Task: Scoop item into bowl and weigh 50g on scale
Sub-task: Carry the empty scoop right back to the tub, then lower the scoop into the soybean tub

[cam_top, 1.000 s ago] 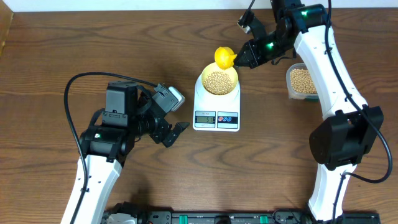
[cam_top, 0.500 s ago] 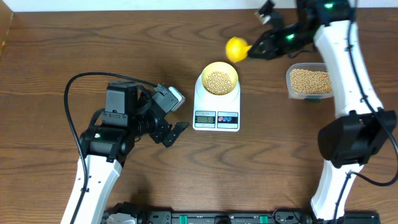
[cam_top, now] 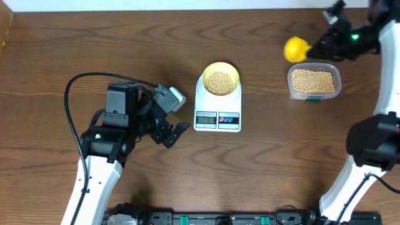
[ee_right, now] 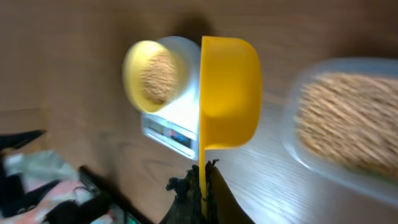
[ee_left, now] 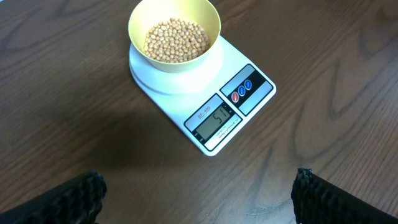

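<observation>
Overhead, yellow scoop (cam_top: 295, 49) hangs beside clear tub (cam_top: 314, 82), right of scale (cam_top: 217, 112).

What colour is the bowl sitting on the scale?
Pale yellow. The bowl on the white scale shows most clearly in the left wrist view.

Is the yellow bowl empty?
No, the bowl on the scale holds a heap of beans.

The scale (ee_left: 181, 102) has a grey display (ee_left: 217, 122), centre of the left wrist view, showing what looks like 51; the small print above it is illegible
</observation>
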You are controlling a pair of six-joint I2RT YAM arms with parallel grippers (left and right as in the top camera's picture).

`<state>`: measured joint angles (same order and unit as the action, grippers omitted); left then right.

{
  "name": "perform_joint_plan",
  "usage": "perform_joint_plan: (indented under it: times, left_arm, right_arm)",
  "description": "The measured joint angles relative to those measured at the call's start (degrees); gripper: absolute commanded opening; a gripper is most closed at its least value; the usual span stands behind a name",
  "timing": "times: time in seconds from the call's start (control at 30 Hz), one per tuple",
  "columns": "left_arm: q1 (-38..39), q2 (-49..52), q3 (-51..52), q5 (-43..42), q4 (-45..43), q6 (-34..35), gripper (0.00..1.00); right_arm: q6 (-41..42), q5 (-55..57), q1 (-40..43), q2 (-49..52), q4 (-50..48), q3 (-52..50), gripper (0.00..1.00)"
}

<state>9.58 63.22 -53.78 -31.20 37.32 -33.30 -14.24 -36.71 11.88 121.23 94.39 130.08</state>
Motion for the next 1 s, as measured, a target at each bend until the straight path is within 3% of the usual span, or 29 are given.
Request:
perform_joint_plan:
  times: [0.2, 0.5, 0.73, 1.0]
  left_arm:
    - [0.0, 0.0, 0.0, 0.0, 0.0, 0.0, 0.98]
    - [0.0, 0.0, 0.0, 0.0, 0.0, 0.0, 0.98]
    - [0.0, 0.0, 0.0, 0.0, 0.0, 0.0, 0.97]
    - [0.0, 0.0, 0.0, 0.0, 0.0, 0.0, 0.98]
  right_arm:
    - [0.2, 16.2, 0.7, 0.0, 2.4, 0.0, 0.01]
    - [3.7, 36.4, -9.1, -0.1, -2.4, -3.1, 0.01]
    - [4.9, 45.6, -15.3, -0.1, -3.0, -5.8, 0.01]
    - [5.7, 47.7, -17.7, -0.1, -3.0, -5.9, 0.01]
